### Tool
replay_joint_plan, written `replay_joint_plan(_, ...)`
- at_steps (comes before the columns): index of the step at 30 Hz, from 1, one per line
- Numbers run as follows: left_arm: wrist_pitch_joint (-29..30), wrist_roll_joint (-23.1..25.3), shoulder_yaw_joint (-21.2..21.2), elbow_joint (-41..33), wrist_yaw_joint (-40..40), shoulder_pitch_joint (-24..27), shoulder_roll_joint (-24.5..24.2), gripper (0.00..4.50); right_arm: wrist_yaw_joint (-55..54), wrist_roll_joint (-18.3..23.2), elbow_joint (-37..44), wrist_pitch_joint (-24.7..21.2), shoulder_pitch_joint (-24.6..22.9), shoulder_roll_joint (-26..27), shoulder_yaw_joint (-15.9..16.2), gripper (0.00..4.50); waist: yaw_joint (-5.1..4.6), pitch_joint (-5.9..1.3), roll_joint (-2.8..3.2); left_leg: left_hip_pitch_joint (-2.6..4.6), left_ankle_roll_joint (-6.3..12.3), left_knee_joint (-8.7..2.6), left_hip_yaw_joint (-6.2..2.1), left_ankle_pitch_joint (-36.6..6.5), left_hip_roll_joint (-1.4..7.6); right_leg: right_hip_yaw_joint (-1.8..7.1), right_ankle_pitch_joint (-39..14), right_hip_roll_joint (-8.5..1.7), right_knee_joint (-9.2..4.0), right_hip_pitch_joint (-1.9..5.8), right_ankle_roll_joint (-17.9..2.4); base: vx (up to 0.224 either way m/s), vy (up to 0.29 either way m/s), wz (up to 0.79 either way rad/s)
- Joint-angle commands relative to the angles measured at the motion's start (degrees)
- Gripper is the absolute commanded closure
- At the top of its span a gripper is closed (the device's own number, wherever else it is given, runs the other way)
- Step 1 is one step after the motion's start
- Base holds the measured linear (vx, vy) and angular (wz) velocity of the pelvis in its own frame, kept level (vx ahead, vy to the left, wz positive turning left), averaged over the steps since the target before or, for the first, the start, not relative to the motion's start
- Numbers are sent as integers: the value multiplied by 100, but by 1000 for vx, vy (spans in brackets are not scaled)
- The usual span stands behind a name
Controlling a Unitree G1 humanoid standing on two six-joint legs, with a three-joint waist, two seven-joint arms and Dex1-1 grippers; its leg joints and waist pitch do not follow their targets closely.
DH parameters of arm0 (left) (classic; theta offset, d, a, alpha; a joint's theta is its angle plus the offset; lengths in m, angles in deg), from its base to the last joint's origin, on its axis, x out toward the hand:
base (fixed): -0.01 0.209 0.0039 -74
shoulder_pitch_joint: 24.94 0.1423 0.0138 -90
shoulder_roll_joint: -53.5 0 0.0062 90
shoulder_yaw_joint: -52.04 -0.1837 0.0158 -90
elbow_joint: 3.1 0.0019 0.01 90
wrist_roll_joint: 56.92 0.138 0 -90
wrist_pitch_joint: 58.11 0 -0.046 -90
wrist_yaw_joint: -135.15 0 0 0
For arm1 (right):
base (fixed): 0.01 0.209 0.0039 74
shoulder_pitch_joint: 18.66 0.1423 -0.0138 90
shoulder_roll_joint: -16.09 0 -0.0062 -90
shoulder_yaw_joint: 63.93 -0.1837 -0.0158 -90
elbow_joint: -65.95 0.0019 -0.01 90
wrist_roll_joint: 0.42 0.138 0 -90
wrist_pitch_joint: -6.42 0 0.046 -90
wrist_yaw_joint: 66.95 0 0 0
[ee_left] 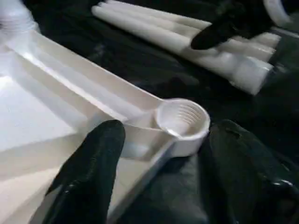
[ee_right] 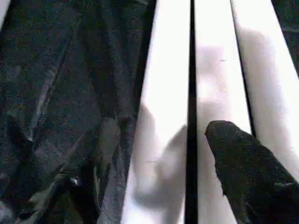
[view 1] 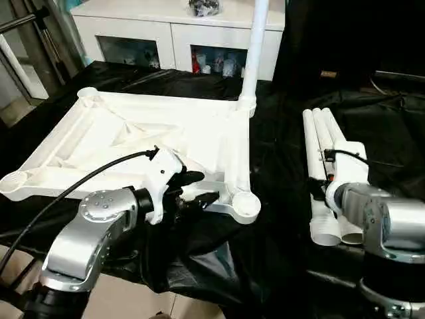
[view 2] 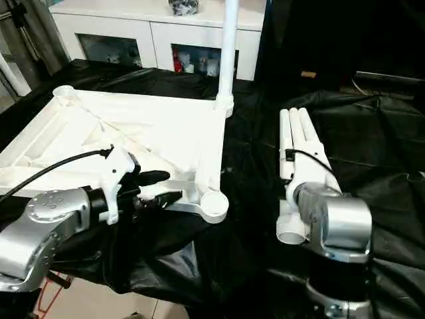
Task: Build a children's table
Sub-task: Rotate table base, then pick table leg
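Lying upside down on the black cloth [view 1: 279, 219], the table top [view 1: 139, 143] carries one upright leg [view 1: 253, 53] at its two-o'clock corner. The left gripper [ee_left: 159, 172] stands open astride the empty five-o'clock socket [ee_left: 182, 119]. The right gripper [ee_right: 247, 172] above three loose legs [view 2: 300, 143] is partly open.

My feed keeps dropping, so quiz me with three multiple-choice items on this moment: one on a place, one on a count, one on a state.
1. Where is the mounted leg?
A. In the top's far corner on the robot's right
B. In the near corner on the robot's left
C. Flat across the ribs

2. How many loose legs lie on the black cloth?
A. One
B. Three
C. Five

3. What state is the near socket by the left gripper in?
A. Plugged by a leg
B. Covered by cloth
C. Empty, threads showing

Answers:
1 A: the leg rises from that far corner of the top, before the cabinet.
2 B: three tubes lie side by side under the right gripper.
3 C: the left wrist view looks into the open threaded socket.
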Motion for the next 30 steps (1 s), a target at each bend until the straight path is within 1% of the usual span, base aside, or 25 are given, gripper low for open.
replay_joint_plan(1,150,-121,-39,-140,-221,48,-170,78,74,56,6,-164,2,17,-75,114,43,-389,-64,-9,-157,-338,-3,-323,25,312,-1073,-349,-405,322,-476,0,0,0)
replay_joint_plan(3,224,-199,-41,-170,-339,81,-282,78,109,94,-8,-280,-16,13,-67,114,41,-377,-62,-5,-179,-341,-3,-392,23,314,-1183,-339,-412,314,-477,0,0,0)
replay_joint_plan(7,341,-334,-75,-221,-439,98,-488,78,165,171,-40,-502,-58,-76,22,114,45,-371,-61,7,-221,-348,-8,-452,28,315,-1236,-338,-408,308,-497,0,0,0)
replay_joint_plan(8,342,-340,-83,-226,-451,101,-508,78,192,199,-37,-532,-70,-76,20,114,44,-368,-90,7,-214,-346,0,-526,31,321,-1337,-343,-424,310,-472,0,0,0)
replay_joint_plan(11,311,-355,-98,-238,-447,119,-532,78,223,232,-24,-596,-88,-39,-24,114,59,-365,-81,13,-213,-349,-4,-545,32,322,-1493,-350,-434,300,-422,0,0,0)
replay_joint_plan(12,304,-380,-107,-251,-431,135,-553,78,253,238,-49,-659,-98,-23,-20,114,60,-365,-93,6,-218,-348,-2,-547,29,323,-1523,-347,-437,302,-400,0,0,0)
replay_joint_plan(13,305,-380,-109,-251,-426,138,-559,78,265,245,-59,-669,-101,-19,-18,114,64,-366,-91,6,-229,-350,-3,-548,27,322,-1540,-346,-438,302,-384,0,0,0)
replay_joint_plan(14,305,-380,-111,-252,-422,140,-562,78,272,250,-65,-675,-102,-17,-17,114,64,-368,-102,8,-232,-351,-3,-541,28,322,-1528,-346,-436,303,-381,0,0,0)
replay_joint_plan(15,314,-415,-128,-262,-397,142,-595,78,306,295,-86,-731,-114,-33,20,114,66,-368,-96,13,-236,-352,-7,-557,31,320,-1537,-344,-435,294,-378,0,0,0)
replay_joint_plan(17,251,-389,-133,-259,-364,150,-598,78,314,315,-90,-752,-139,-47,59,114,75,-369,-109,7,-233,-353,-8,-548,31,320,-1530,-349,-434,299,-371,0,0,0)
replay_joint_plan(18,191,-341,-140,-243,-331,156,-603,71,325,336,-92,-764,-154,-34,62,141,74,-370,-114,5,-234,-352,-7,-537,31,321,-1517,-347,-436,300,-366,0,0,0)
replay_joint_plan(21,146,-318,-144,-238,-321,186,-606,71,355,382,-110,-803,-200,-16,115,151,99,-380,-116,12,-264,-357,-10,-566,38,319,-1459,-348,-432,296,-352,0,0,0)
replay_joint_plan(22,141,-325,-148,-246,-322,193,-609,71,383,402,-138,-817,-209,14,101,161,100,-383,-131,14,-265,-357,-10,-568,38,318,-1451,-347,-429,298,-349,0,0,0)
replay_joint_plan(23,141,-325,-148,-246,-322,193,-609,71,383,402,-138,-817,-209,14,101,161,104,-380,-124,15,-268,-360,-12,-594,40,318,-1476,-351,-431,291,-358,0,0,0)
replay_joint_plan(24,129,-327,-156,-255,-324,197,-619,71,409,410,-206,-801,-257,20,113,182,104,-378,-132,17,-270,-360,-11,-617,38,316,-1510,-349,-437,288,-353,0,0,0)
replay_joint_plan(27,121,-345,-161,-265,-316,207,-635,71,438,427,-264,-807,-325,31,114,204,121,-382,-131,21,-285,-361,-13,-633,42,319,-1529,-351,-437,286,-336,0,0,0)
replay_joint_plan(28,120,-354,-160,-269,-313,211,-637,71,449,436,-274,-815,-342,35,112,204,129,-386,-125,27,-298,-362,-12,-645,44,320,-1493,-349,-437,280,-331,0,0,0)
replay_joint_plan(30,84,-356,-165,-253,-291,208,-637,71,464,457,-321,-781,-381,40,120,231,140,-394,-133,22,-310,-364,-17,-627,48,319,-1405,-349,-425,290,-340,0,0,0)
